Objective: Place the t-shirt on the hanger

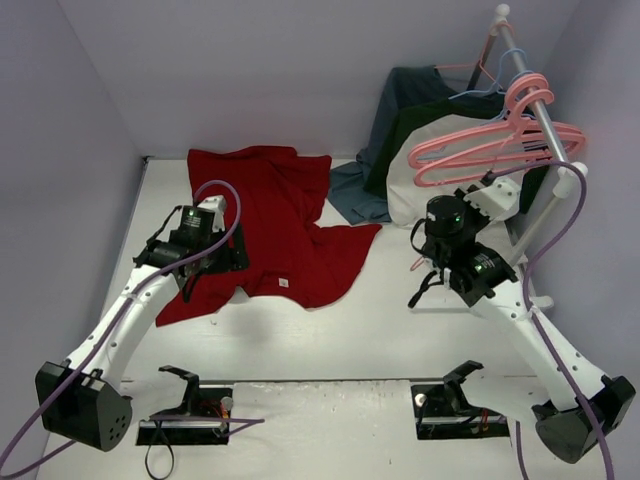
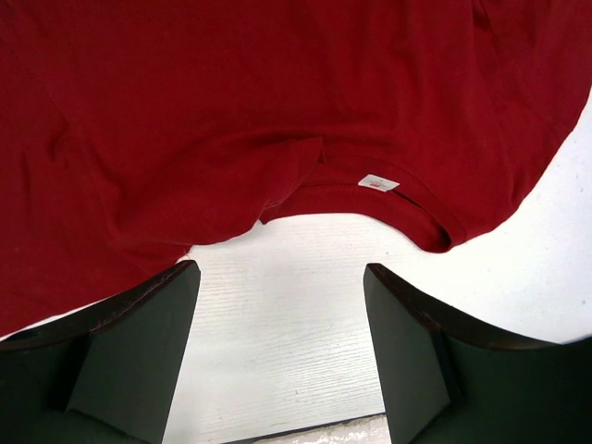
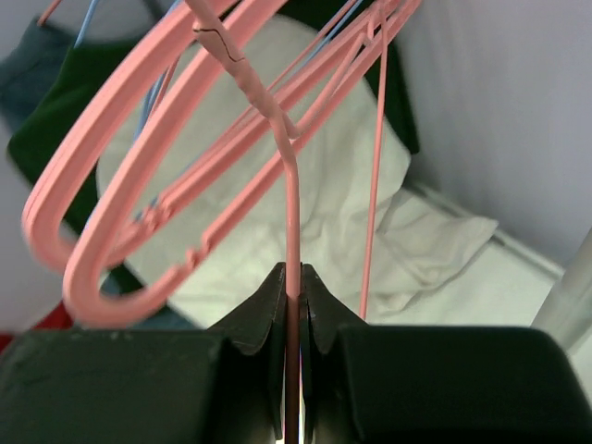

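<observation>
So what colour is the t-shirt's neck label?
White. The label on the t-shirt shows best in the left wrist view.

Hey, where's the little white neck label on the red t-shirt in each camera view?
Top external: the neck label sits near the t-shirt's near edge, just left of centre.
Left wrist: right of centre, above the open left gripper.
Right wrist: not in it.
Shared landmark: the t-shirt's curved neckline, in the top and left wrist views.

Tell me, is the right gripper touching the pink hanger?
Touching. The right wrist view shows the right gripper shut on the pink hanger, pinching its thin bar.
</observation>
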Available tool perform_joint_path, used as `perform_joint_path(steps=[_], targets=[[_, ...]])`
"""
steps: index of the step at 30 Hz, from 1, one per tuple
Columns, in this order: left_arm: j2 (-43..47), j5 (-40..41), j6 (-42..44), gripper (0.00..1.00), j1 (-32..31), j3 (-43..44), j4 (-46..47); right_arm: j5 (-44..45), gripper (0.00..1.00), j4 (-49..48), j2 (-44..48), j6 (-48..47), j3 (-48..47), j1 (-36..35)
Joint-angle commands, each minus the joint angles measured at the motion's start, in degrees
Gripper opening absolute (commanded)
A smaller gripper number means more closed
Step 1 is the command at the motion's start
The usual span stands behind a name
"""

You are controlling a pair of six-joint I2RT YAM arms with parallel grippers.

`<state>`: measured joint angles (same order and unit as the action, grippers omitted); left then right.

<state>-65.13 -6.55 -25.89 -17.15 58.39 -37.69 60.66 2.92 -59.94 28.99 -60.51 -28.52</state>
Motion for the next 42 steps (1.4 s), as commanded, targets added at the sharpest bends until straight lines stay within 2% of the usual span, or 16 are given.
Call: perform_joint_path(steps=[1,3,9,15,19,23,27,29,31,35,38,42], targets=[[-0.6,0.3,1.1,0.68,-0.3,3.1,1.0,2.9,0.0,6.0,2.6,10.2,2.7,-6.7],[-1.0,0.3,1.1,0.68,-0.3,3.3,1.0,2.8,0.0,9.2,3.3,16.0,4.0,-10.0],[-2.4,0.2,1.9,0.68,-0.3,3.8,1.0,-2.4,0.0,11.1,3.7,27.9,11.3,-16.3],[-4.5,0.7,2.5,0.68,-0.3,4.1,1.0,-9.6,0.0,11.1,-4.4,29.1,11.7,-20.0],[-5.9,0.9,2.8,0.68,-0.3,4.5,1.0,-15.3,0.0,8.3,-9.0,20.0,10.3,-22.5],[-6.7,1.0,3.0,0.68,-0.6,4.1,1.0,-29.8,0.0,-0.1,-11.3,6.1,9.3,-22.7],[-7.0,4.0,1.4,0.68,-3.7,2.3,1.3,-50.1,0.0,-5.4,-13.0,-10.3,6.0,-22.6],[-7.5,9.5,-1.4,0.67,-6.5,1.0,1.3,-59.6,0.0,-5.4,-14.2,-19.4,4.4,-22.3],[-8.4,14.8,-4.4,0.65,-9.8,0.3,1.3,-65.7,0.0,-5.5,-14.3,-23.4,4.0,-21.8],[-11.0,24.6,-9.4,0.48,-16.4,-0.8,1.2,-70.7,0.0,-5.6,-14.6,-25.8,4.7,-20.7],[-13.2,30.3,-11.9,0.27,-19.3,-2.3,1.5,-71.6,0.0,-5.6,-13.8,-26.5,5.6,-19.4],[-15.8,34.5,-13.4,0.24,-23.1,-3.2,3.5,-73.5,0.0,-5.6,-11.8,-27.1,7.9,-16.7]])
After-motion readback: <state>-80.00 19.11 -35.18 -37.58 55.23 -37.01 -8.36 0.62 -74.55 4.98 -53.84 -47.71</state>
